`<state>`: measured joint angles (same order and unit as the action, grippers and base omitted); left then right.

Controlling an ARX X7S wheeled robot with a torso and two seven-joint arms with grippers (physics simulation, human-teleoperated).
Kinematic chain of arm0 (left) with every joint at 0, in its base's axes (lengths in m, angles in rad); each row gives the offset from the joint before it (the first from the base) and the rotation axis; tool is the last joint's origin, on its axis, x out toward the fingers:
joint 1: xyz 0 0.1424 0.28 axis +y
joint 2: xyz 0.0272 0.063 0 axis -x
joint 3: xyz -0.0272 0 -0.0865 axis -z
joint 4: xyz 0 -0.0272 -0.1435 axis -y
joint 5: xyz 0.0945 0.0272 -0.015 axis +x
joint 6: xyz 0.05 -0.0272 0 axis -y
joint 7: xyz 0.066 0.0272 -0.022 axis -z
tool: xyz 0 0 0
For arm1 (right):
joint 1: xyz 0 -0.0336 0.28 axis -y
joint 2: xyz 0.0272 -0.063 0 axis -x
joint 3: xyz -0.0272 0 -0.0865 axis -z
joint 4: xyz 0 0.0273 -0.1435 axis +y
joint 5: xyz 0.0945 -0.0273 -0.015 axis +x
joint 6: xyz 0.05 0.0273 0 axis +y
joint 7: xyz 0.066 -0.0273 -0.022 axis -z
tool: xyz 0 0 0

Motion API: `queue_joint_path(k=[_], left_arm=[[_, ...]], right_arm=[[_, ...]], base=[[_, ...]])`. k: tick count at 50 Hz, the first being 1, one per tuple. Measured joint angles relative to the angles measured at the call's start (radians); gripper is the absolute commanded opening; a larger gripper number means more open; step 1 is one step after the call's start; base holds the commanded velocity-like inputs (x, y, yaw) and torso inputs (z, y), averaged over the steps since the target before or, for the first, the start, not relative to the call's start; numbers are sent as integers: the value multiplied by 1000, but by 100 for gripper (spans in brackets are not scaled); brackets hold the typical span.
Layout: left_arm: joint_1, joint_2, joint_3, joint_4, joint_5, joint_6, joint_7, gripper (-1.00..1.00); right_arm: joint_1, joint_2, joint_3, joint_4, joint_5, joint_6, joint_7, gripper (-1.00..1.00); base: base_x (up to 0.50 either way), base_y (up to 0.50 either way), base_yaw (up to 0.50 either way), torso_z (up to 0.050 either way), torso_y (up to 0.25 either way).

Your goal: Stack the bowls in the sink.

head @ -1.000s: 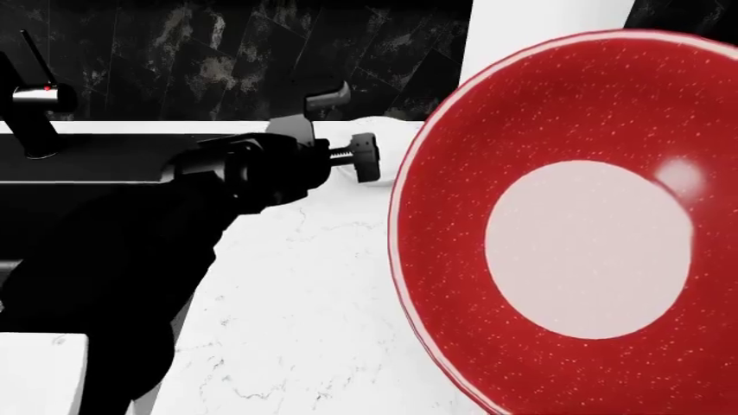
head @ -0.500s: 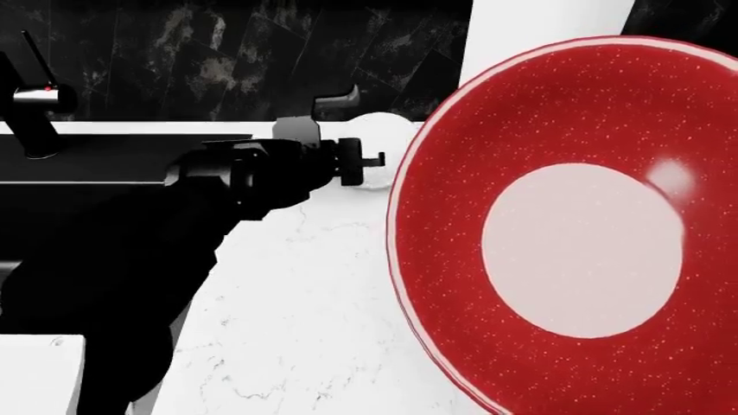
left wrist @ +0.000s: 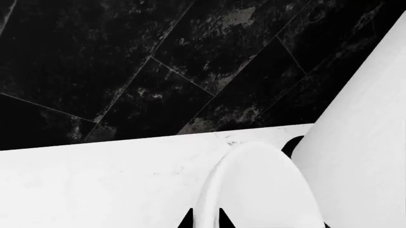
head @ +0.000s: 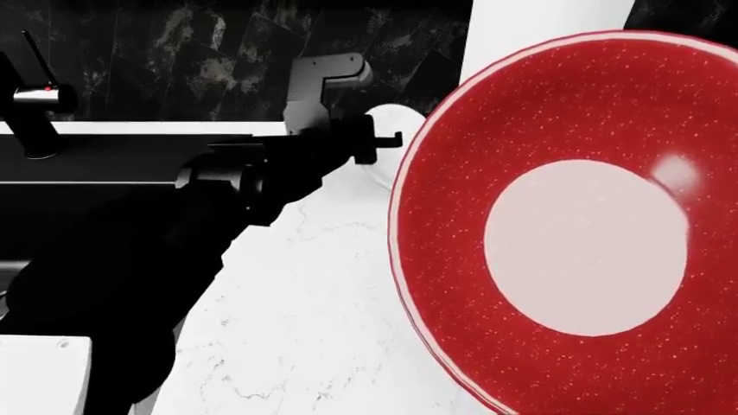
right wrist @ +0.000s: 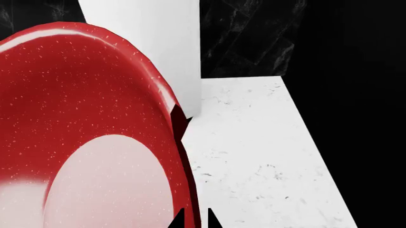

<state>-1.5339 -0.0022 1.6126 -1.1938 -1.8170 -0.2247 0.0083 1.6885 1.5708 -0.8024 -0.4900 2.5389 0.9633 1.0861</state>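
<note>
The large red speckled bowl (head: 576, 233) fills the right of the head view, held up on edge with its pale base facing me. My right gripper (right wrist: 194, 219) is shut on the red bowl's rim (right wrist: 180, 156) and is hidden behind the bowl in the head view. The small white bowl (head: 395, 121) sits at the tip of my left gripper (head: 366, 143), above the counter beside the sink's right end. In the left wrist view the white bowl's rim (left wrist: 212, 190) runs between the two tips of my left gripper (left wrist: 204, 219), which is shut on it. The black sink (head: 104, 173) lies to the left.
A black faucet (head: 34, 104) stands at the sink's far left. A white marble counter (head: 311, 303) spreads below the bowls. A white upright block (head: 542, 26) stands at the back right against the dark tiled wall (head: 207, 52). A white object (head: 41, 376) is at the lower left.
My left gripper has risen and shifted a little right, and the white bowl has come up with it. The red bowl has stayed almost still.
</note>
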Motion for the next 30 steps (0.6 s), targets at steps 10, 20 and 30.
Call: queue_joint_path(k=[10,20,30], left_arm=[[-4,2,9,-24,-22,37,10,-100],[-24,1,13,-68,-59,69,39,-100],[-41,-63,13,28,-66,132,2,-100]], right_arm=[[0,0,11,3,11,6,11,-100],[-168,-66,222,15,48,83,69,-100],[-998,-136,1079,-10,26,121,95,-100]], base=[[0,0,0,0,0],[0,0,0,0,0],[0,0,0,0,0]])
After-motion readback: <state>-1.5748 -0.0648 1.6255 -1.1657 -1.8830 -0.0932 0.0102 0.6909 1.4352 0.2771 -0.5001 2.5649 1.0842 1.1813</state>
